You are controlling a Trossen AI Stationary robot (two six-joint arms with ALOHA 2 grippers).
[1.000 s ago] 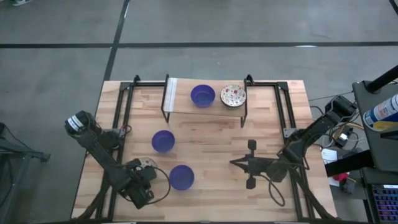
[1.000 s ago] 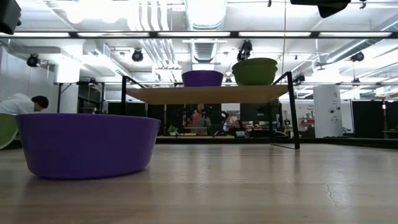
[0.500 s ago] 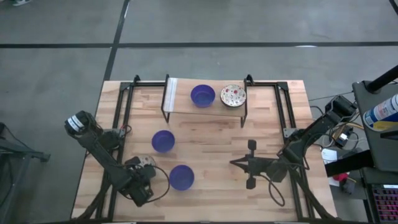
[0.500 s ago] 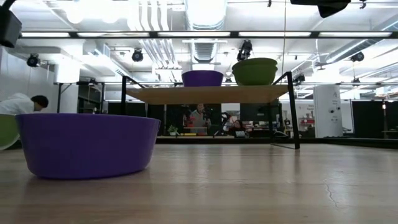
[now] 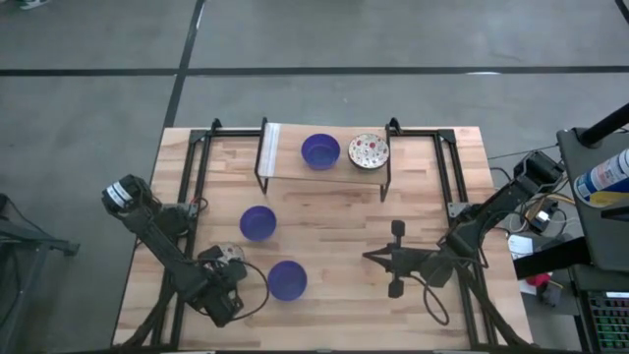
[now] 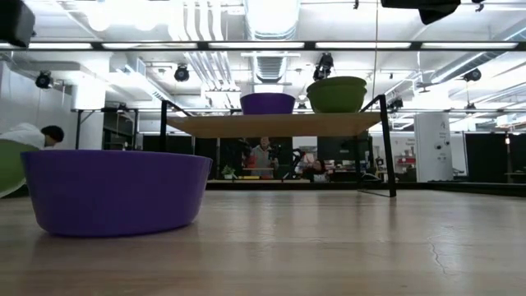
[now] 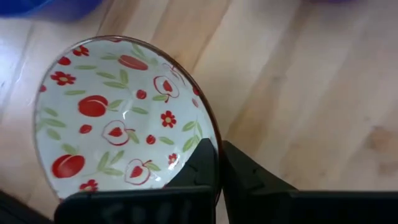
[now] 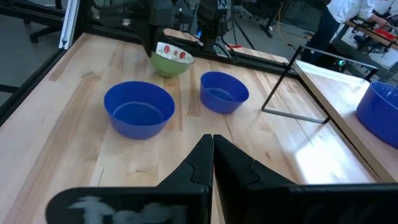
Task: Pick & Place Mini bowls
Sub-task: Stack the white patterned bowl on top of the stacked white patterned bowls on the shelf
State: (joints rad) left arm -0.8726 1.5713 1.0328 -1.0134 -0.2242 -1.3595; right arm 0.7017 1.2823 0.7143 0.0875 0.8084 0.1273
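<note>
My left gripper (image 5: 224, 267) at the table's near-left is shut on a white mini bowl with a red fruit pattern (image 7: 118, 118), green outside (image 8: 171, 62). Two blue mini bowls (image 5: 257, 223) (image 5: 287, 280) stand on their bases on the table. A third blue bowl (image 5: 320, 151) and a patterned bowl (image 5: 369, 151) sit on the raised shelf at the far edge; in the low view the patterned one (image 6: 337, 94) looks like two stacked. My right gripper (image 5: 378, 258) hangs shut over bare wood right of centre, touching nothing. My left gripper pinches the patterned bowl's rim (image 7: 205, 134), one finger (image 7: 199, 165) inside the bowl and the other (image 7: 245, 171) outside. The fingers come down from above (image 8: 152, 37). The bowl sits tilted (image 6: 10, 164); whether its base still meets the table, I cannot tell.
A black metal frame (image 5: 197, 167) runs along the table's left, right and far sides. The wooden shelf (image 5: 324, 167) on thin black legs spans the far middle. Open wood lies between the blue bowls and my right gripper. People stand in the room beyond (image 6: 263, 156).
My left gripper has closed on the patterned bowl's rim and tipped it: in the low view the bowl's green side shows higher and more tipped at the picture's left than a second ago.
</note>
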